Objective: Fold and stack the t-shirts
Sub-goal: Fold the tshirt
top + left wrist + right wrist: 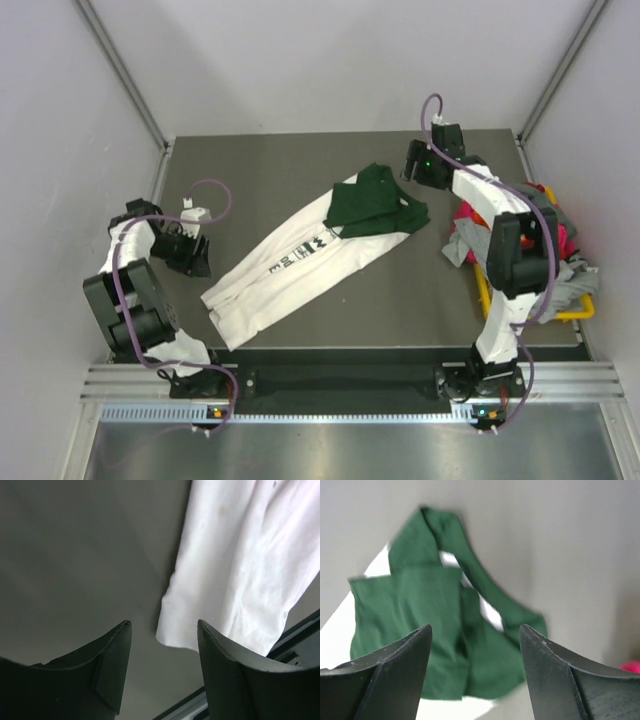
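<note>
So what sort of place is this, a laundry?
Probably a robot test booth, not a laundry: a left arm and a right arm bolted at the edge of a dark table, plain white walls around it, and one white t-shirt laid out.

The white t-shirt (300, 262), folded into a long strip, lies diagonally across the middle of the table (250, 170). Its dark green end (375, 203) points toward the far edge. Grey, red and pink tees (578, 278) are heaped at the right edge.
</note>
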Action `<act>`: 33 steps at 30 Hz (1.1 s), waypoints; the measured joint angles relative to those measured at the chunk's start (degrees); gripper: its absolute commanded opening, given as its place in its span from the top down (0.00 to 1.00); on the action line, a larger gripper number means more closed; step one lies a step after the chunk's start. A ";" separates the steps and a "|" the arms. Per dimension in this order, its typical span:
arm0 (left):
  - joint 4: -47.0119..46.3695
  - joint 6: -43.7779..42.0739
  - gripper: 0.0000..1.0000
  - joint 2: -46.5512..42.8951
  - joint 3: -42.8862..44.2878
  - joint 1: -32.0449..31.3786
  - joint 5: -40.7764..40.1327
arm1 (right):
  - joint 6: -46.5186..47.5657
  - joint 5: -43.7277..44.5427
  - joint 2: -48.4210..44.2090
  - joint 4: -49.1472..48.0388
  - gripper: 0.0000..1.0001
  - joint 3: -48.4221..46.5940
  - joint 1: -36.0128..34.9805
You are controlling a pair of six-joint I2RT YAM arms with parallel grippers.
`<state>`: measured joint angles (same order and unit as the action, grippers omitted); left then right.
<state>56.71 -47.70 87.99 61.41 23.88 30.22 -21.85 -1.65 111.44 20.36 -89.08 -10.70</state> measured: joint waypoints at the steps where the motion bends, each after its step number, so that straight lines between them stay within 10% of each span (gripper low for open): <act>1: -0.76 1.03 0.39 1.31 0.24 -0.04 0.09 | 0.20 0.50 -2.01 -0.22 0.29 2.38 0.00; 7: -3.28 4.81 0.38 5.38 0.68 -0.31 1.77 | -0.15 1.31 -3.30 -2.08 0.41 13.86 0.09; 15: -4.48 6.27 0.38 5.16 0.68 -2.93 1.92 | -1.16 -1.03 0.83 -3.85 1.00 15.17 1.16; 25: -5.42 8.11 0.38 3.45 -0.37 -13.16 1.81 | -2.36 -9.46 24.96 0.28 1.00 -20.92 3.32; 28: -6.16 9.35 0.38 2.86 -0.68 -17.42 1.92 | -4.96 -11.10 36.81 0.20 0.76 -39.63 3.41; 33: -7.41 10.82 0.38 2.84 -2.14 -22.84 1.92 | -9.42 -11.80 40.26 -2.84 0.43 -44.52 3.78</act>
<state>49.30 -36.88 90.83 59.27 1.04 32.14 -31.27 -13.45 151.70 17.52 -133.60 -6.92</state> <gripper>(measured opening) 0.620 0.514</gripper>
